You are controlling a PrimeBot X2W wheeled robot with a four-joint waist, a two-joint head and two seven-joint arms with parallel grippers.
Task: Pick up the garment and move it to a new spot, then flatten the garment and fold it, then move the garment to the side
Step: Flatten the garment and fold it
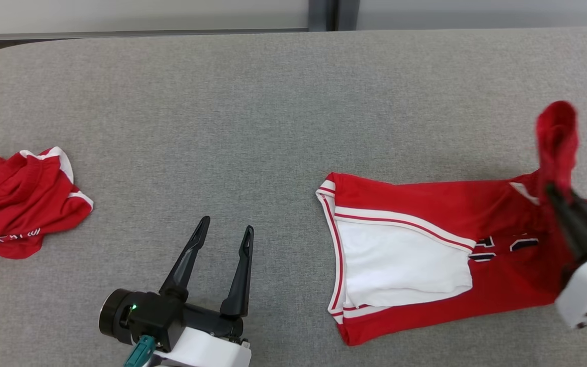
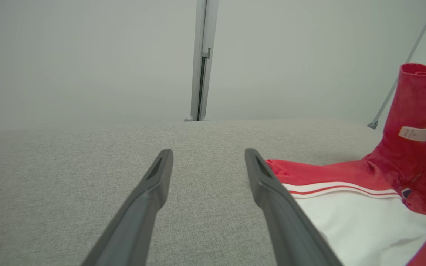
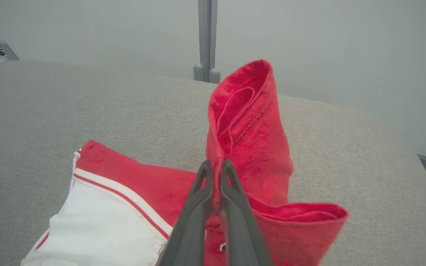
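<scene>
the garment (image 1: pixel 426 204) is a red top with a big white part (image 1: pixel 400 260) and thin red and white stripes. most of it lies flat on the right side of the gray table (image 1: pixel 273 127), near the front edge. some black marks (image 1: pixel 502 245) show on the red, next to the white part. the end at the far right is pulled up off the table and stands in a tall red bunch. in the left wrist view a small white label (image 2: pixel 414 133) shows on that lifted bit.

the right gripper (image 1: pixel 553 192) has hold of that lifted end. its two dark fingers are squeezed close together with the garment pinched between them, and the bunch pokes up past the tips.

the left gripper (image 1: pixel 226 227) is over the table near the front, to the left of the garment and apart from it. its fingers are spread wide like a v, with nothing between them.

far off on the left side of the table sits a crumpled red pile (image 1: pixel 18 199) with white trim. behind the table is a pale wall (image 2: pixel 87 55) with a gray post (image 2: pixel 202 74).
</scene>
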